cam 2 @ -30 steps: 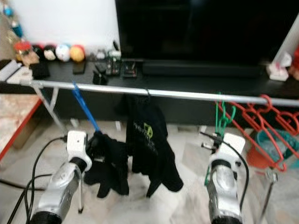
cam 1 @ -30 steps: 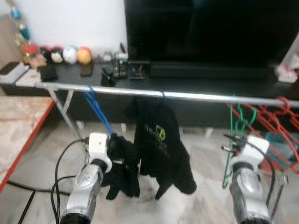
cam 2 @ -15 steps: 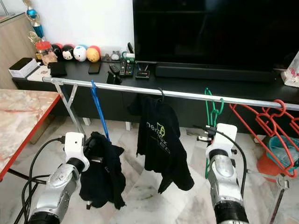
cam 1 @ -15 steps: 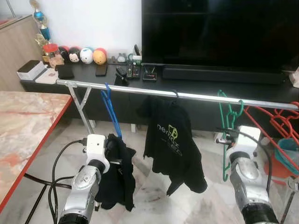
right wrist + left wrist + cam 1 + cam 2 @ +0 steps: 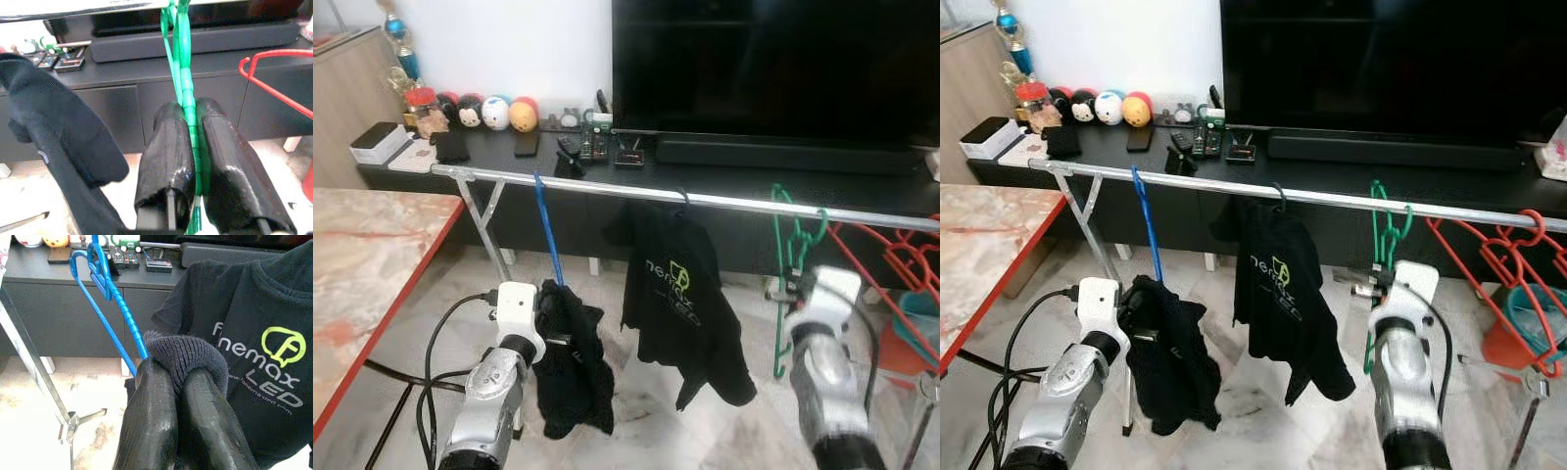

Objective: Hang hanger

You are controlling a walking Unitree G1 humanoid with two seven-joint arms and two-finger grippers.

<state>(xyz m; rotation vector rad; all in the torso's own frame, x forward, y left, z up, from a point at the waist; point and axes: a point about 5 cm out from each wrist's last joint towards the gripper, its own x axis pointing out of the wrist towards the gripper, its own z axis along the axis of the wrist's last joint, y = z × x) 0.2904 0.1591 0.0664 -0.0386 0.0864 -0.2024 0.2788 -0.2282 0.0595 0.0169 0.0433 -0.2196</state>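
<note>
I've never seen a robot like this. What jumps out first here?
A silver clothes rail crosses the room before a big dark TV, a black printed T-shirt hanging mid-rail. The left gripper pinches a dark garment on a blue hanger; the right gripper clamps a green hanger hooked on the rail.

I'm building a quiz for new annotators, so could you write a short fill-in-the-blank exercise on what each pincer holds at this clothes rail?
1. The right pincer is shut on the ____ plastic hanger.
2. The left pincer grips a dark knitted garment on the ____ plastic hanger.
3. Between those two hangers, a black printed T-shirt hangs from the silver metal ____.
4. The red wire hangers hang at the robot's ____ end.

Missing words: green; blue; rail; right
</note>
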